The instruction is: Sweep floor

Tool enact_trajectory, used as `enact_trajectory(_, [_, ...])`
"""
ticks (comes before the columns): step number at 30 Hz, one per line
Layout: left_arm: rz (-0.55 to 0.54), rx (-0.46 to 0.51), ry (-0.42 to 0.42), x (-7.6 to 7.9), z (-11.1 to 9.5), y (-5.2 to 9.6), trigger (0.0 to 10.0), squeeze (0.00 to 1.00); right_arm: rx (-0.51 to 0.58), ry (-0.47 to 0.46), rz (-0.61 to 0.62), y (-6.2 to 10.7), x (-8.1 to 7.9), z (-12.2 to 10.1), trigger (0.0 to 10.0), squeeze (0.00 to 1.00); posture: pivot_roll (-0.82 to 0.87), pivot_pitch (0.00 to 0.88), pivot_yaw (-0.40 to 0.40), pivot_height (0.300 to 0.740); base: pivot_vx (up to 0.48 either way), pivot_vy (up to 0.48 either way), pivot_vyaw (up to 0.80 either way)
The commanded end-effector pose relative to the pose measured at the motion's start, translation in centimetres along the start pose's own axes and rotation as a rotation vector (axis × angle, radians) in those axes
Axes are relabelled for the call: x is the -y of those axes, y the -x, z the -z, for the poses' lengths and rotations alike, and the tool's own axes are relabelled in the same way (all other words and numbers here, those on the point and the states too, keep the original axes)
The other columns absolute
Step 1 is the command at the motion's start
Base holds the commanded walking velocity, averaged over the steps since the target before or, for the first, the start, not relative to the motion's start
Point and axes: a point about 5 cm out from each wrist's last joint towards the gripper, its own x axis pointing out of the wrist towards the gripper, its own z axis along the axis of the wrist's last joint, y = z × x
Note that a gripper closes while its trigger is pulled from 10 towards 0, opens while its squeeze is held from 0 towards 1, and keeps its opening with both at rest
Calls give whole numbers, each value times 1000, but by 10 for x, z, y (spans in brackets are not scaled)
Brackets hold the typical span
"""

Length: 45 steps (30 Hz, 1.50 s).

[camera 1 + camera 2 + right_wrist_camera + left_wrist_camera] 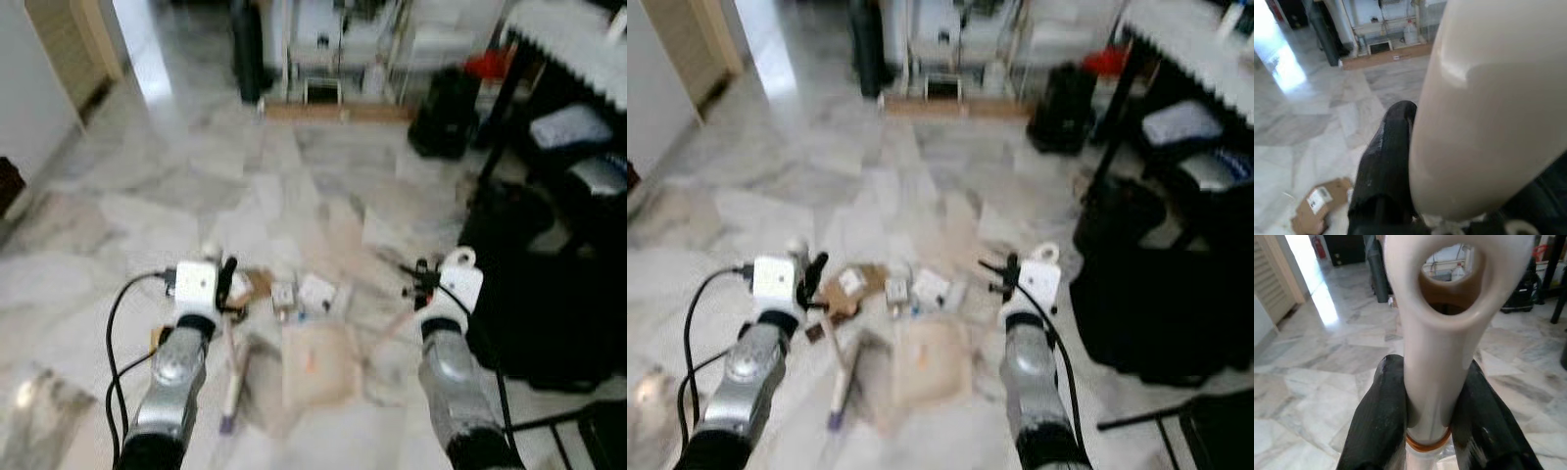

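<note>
Black left gripper (1427, 406) clamped on broom handle (1442, 347)

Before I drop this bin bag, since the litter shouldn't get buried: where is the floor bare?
Bare marble lies between the doorway on the left and the shelves. It is crowded straight ahead: cardboard, paper scraps and the dustpan.

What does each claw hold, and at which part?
The left claw grips the brush near its handle's looped top end. The right claw grips the dustpan by its handle.
</note>
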Motion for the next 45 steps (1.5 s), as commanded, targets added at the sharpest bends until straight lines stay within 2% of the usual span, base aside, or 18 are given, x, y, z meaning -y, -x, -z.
enact_trajectory(1, [22,54,13,6,-11,-4,10000,0,56,10,14,-4,5,-12,10000,0,-70,82,-23,740,300,0,0])
enact_trajectory(25, [18,61,18,6,-11,-4,10000,0,59,7,8,-4,5,-12,10000,0,-66,62,-28,740,302,0,0])
enact_trajectory(45, [-9,114,7,3,-19,-4,10000,0,71,8,23,-4,7,-14,10000,0,-68,63,-28,740,302,0,0])
